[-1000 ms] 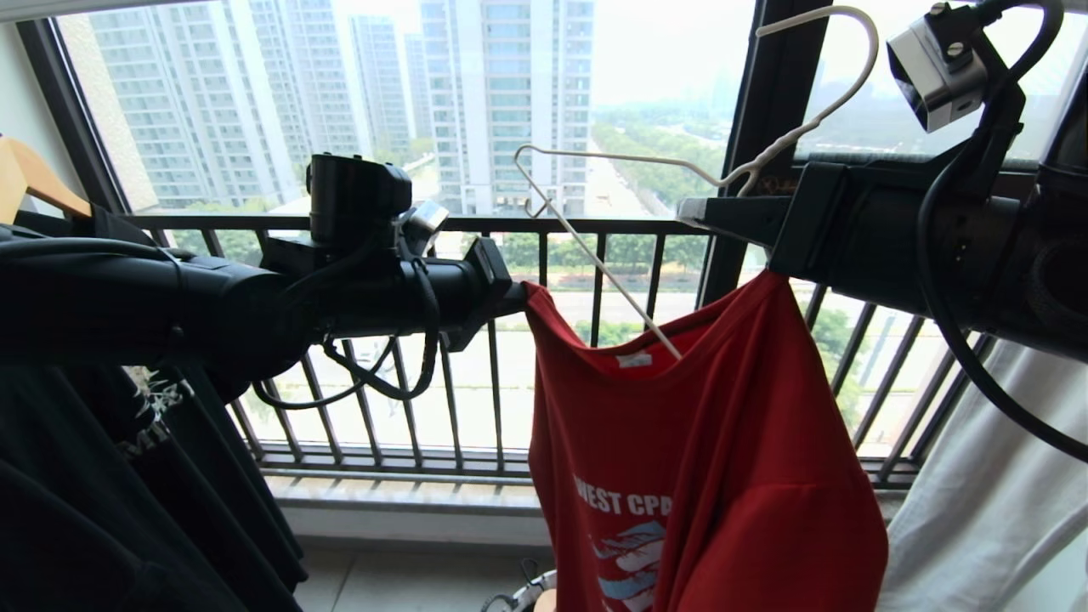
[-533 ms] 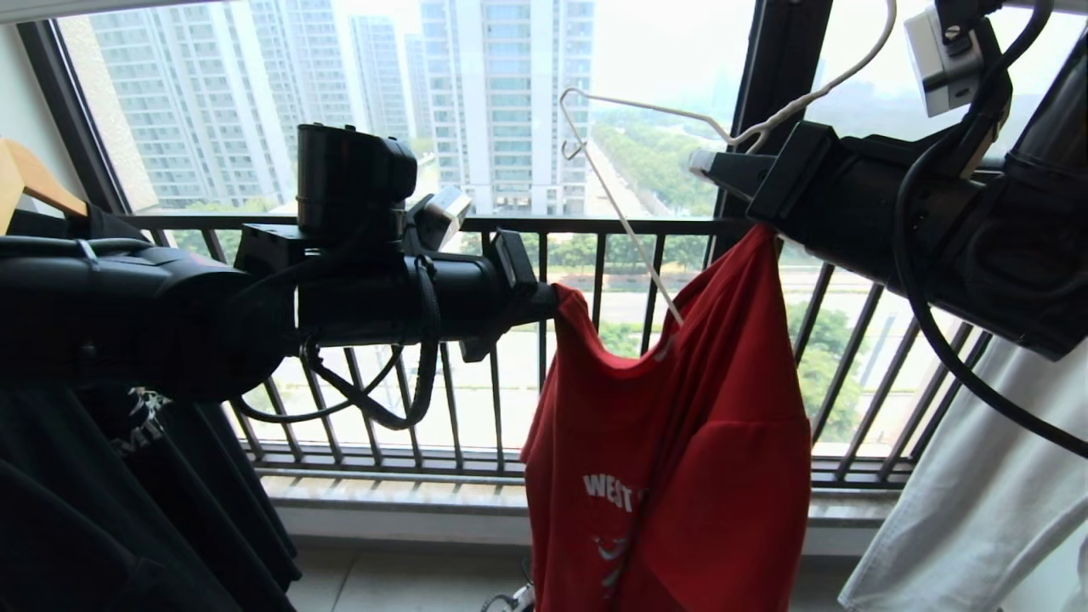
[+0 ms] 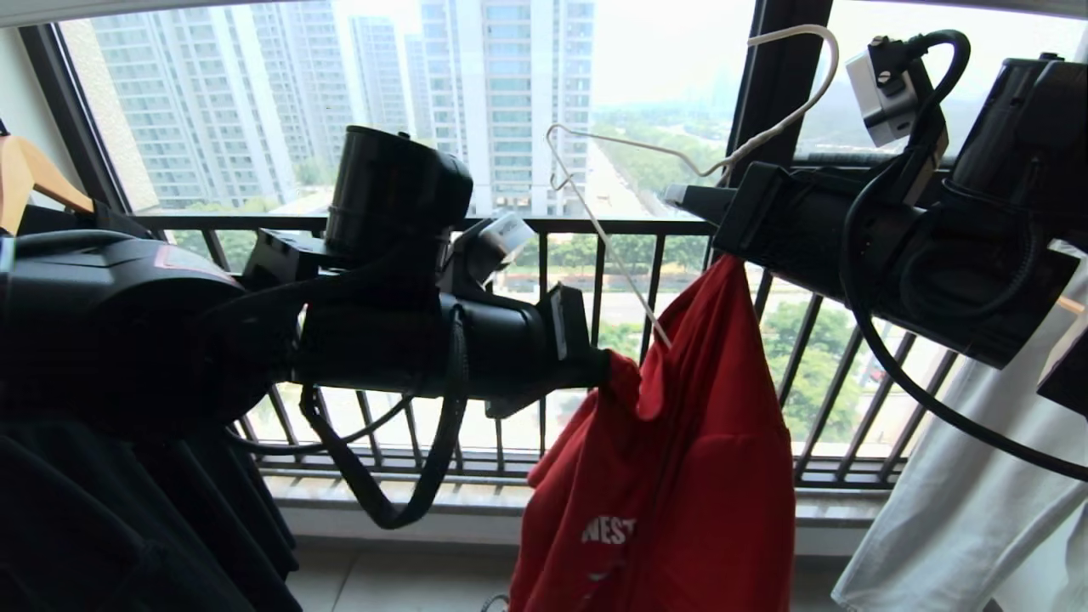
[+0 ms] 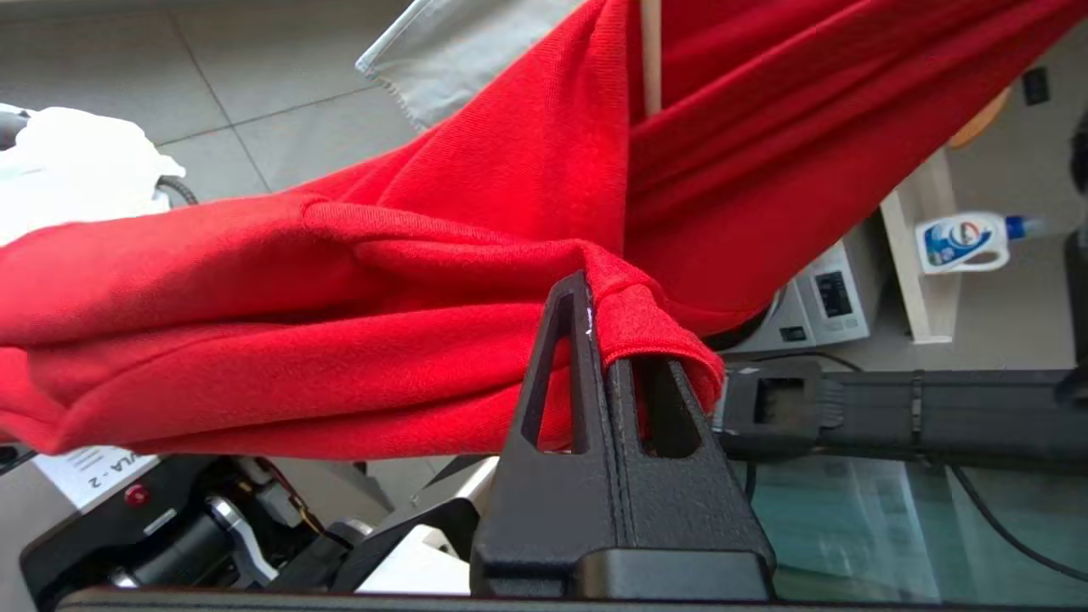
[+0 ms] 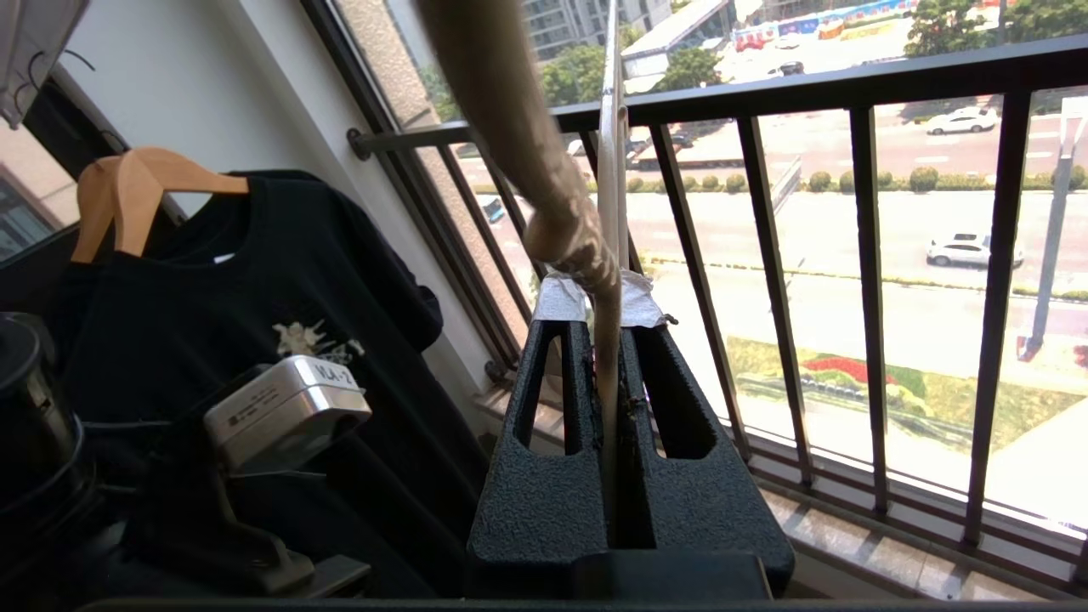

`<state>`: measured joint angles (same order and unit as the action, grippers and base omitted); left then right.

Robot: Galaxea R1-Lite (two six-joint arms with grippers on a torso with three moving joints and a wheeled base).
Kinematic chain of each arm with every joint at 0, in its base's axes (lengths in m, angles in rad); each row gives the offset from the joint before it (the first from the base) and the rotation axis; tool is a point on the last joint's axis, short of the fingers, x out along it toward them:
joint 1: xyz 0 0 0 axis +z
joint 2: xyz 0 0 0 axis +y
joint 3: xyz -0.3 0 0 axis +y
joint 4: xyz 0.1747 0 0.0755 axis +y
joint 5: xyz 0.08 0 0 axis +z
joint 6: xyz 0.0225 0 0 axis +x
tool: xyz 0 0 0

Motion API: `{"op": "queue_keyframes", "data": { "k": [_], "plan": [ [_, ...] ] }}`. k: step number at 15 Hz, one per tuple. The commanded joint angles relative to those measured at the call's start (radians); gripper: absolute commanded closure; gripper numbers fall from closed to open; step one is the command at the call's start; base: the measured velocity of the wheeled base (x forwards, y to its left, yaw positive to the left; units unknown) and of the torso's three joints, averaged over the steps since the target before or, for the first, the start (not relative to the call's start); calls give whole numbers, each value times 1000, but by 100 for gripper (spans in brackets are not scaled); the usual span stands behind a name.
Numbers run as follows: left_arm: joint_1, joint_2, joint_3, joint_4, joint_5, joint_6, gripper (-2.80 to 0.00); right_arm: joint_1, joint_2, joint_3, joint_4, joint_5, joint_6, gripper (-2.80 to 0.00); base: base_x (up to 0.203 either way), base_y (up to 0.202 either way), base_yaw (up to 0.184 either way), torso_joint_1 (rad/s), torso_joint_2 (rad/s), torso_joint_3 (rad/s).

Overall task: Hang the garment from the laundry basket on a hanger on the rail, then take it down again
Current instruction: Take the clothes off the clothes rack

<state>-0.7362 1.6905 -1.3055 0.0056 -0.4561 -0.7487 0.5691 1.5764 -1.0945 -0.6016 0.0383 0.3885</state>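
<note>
The right gripper (image 5: pixel 605 340) is clamped on the white wire hanger (image 3: pixel 612 246), held up before the window railing (image 3: pixel 595 225). The red T-shirt (image 3: pixel 680 459) hangs from the hanger, bunched, below the railing's top bar. The left gripper (image 4: pixel 599 319), jaws together, pinches the T-shirt's hem beside the hanger.

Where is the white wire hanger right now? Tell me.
In the head view the hanger is right of centre, before the window, held by the right gripper, with one arm running down into the red shirt.
</note>
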Motion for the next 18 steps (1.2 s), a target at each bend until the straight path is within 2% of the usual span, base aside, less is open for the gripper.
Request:
{"op": "queue_keyframes", "data": {
  "k": [1,3,5,9,11,14,18],
  "plan": [
    [-54,105,-58,125,41,44,0,0,-9,-2,-3,0,3,0,0,0,0,0,0,0],
    [-76,189,-85,152,110,56,0,0,-21,-5,-3,0,4,0,0,0,0,0,0,0],
    [-92,243,-92,180,126,86,0,-2,-31,-10,-4,-1,4,0,0,0,0,0,0,0],
    [-124,307,-193,441,133,168,0,-11,-45,-15,-3,-1,6,0,0,0,0,0,0,0],
    [-127,320,-212,507,140,198,0,-12,-45,-19,-3,-3,3,0,0,0,0,0,0,0],
    [-141,341,-250,619,225,254,0,-14,-57,-21,3,-3,1,0,0,0,0,0,0,0],
    [-139,333,-263,641,239,276,0,-26,-55,-22,0,-3,1,0,0,0,0,0,0,0]
  ]
}}
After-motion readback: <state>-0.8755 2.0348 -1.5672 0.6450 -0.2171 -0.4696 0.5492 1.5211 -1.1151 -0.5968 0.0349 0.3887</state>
